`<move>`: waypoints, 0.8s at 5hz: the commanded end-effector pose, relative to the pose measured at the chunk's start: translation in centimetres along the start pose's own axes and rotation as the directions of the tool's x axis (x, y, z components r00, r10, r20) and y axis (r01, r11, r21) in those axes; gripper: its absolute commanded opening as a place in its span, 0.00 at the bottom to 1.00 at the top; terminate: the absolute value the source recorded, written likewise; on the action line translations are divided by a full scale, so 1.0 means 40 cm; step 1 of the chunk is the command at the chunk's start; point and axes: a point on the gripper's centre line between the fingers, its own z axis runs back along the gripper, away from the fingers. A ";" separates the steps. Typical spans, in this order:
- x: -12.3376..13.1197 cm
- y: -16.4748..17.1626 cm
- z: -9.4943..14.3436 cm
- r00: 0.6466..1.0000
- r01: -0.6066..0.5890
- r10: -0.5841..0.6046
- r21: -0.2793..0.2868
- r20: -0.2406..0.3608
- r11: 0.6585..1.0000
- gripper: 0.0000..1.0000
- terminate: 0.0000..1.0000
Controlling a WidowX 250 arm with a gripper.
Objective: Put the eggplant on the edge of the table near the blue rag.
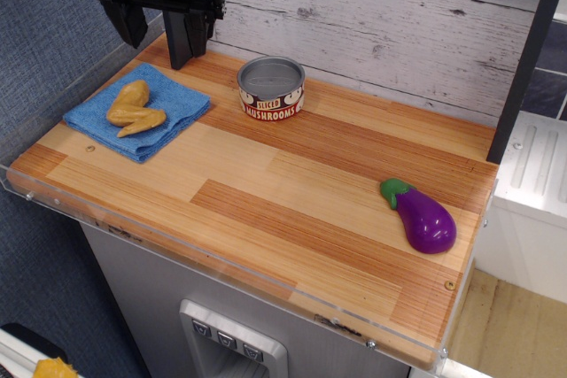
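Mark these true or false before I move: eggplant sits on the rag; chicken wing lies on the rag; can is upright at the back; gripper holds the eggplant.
1. The eggplant sits on the blue rag. False: it lies on bare table at the right end, far from the rag.
2. The chicken wing lies on the rag. True.
3. The mushroom can stands upright near the back wall. True.
4. The gripper holds the eggplant. False: it hangs open and empty above the back left corner.
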 end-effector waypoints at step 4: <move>-0.065 -0.290 0.018 0.985 -0.173 0.172 -0.149 -0.020 0.974 1.00 0.00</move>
